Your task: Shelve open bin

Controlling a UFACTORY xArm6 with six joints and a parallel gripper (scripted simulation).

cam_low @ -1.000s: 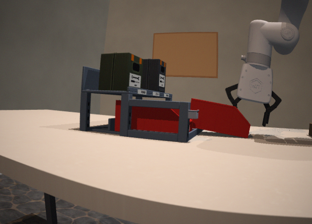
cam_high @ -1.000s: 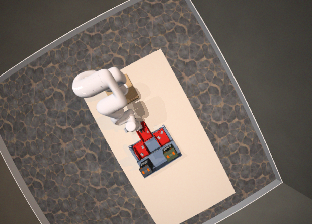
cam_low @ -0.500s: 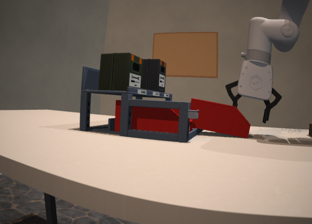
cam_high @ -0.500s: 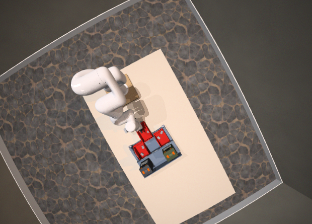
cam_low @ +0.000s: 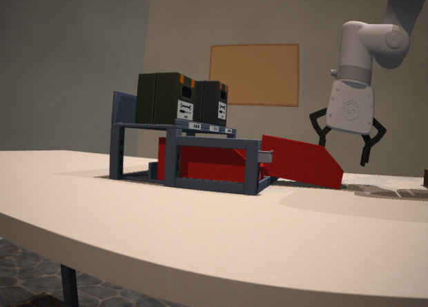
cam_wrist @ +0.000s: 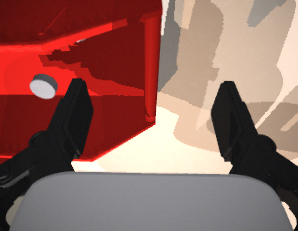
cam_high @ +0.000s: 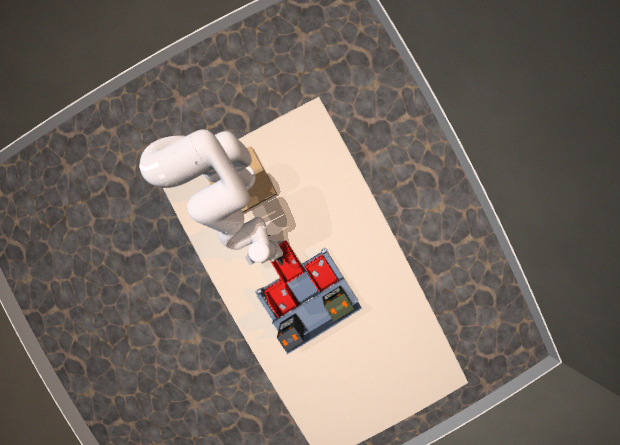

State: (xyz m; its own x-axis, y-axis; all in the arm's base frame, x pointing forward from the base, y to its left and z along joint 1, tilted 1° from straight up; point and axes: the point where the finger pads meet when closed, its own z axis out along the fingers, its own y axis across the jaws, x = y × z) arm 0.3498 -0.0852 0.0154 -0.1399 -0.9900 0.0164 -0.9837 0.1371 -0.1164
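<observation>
Bin (cam_high: 292,272) (cam_low: 301,161) (cam_wrist: 117,74), red and open, lies outside its free place, between the wide-open jaws (cam_high: 280,259) (cam_low: 342,154) and the shelf (cam_high: 303,285) (cam_low: 172,158); nothing is gripped. The wrist view sets one fingertip across the bin's interior and the other past its end, above the counter (cam_high: 390,319) (cam_low: 172,227) (cam_wrist: 130,146). Which end of the bin faces them is plain there, along with a round grey part (cam_wrist: 43,88) inside; the exterior view hides the contents behind the side wall.

What that exterior view does give is the tilt: the bin's shelf-side end is raised, its far end low at the counter. I cannot tell exactly what props the raised end.

From the top, the free place shows between two red neighbours, the first (cam_high: 323,272) and the second (cam_high: 280,297), each with pale parts inside. Farther in, on the upper board (cam_high: 315,314) (cam_low: 203,129), stand a green case (cam_high: 339,304) (cam_low: 166,97) and a dark grey case (cam_high: 290,335) (cam_low: 211,101).
</observation>
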